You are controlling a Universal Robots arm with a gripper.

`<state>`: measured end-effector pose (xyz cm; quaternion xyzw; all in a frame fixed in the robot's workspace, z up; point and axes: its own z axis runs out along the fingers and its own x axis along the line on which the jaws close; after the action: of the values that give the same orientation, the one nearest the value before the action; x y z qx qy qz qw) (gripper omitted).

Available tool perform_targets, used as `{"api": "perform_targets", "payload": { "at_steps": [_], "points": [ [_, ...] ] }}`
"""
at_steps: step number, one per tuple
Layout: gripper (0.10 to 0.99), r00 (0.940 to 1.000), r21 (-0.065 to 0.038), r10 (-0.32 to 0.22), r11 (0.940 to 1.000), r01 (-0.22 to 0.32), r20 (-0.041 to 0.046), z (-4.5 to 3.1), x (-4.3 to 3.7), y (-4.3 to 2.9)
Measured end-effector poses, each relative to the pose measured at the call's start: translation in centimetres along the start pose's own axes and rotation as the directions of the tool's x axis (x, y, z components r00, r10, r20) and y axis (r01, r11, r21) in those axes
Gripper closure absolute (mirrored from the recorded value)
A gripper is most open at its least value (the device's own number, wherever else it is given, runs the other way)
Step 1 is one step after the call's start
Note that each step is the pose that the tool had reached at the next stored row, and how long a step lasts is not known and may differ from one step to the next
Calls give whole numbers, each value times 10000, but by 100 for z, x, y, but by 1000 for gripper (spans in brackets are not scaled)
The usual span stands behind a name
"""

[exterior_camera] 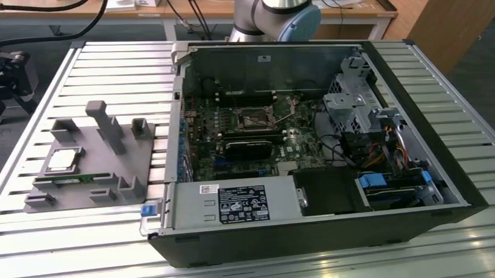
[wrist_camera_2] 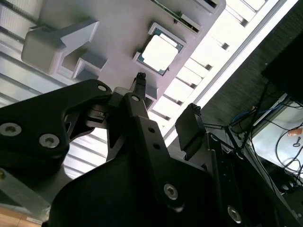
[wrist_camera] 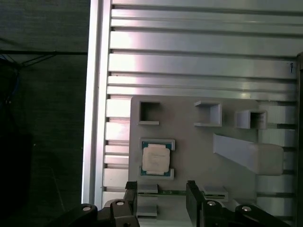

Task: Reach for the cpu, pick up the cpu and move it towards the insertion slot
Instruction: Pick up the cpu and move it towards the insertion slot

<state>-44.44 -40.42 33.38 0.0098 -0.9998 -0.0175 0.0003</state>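
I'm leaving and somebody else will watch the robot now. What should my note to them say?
Gripper: open, holding nothing, held up beside the grey tray, still away from the chip.
Chip: lying flat in its pocket on the tray, which sits on the slatted table at the exterior view's left of the open computer case.
Socket: inside the case, on the board.
Done: the reach is under way, but the gripper is not yet near the chip.
Left: the chip is not yet gripped, lifted or carried to the socket.
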Motion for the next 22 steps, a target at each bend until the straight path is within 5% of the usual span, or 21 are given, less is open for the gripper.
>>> {"api": "perform_targets", "payload": {
  "at_steps": [22],
  "points": [
    [482, 10000, -1, -1, 10000, 1, 0, 217, 1, -8]
  ]
}}
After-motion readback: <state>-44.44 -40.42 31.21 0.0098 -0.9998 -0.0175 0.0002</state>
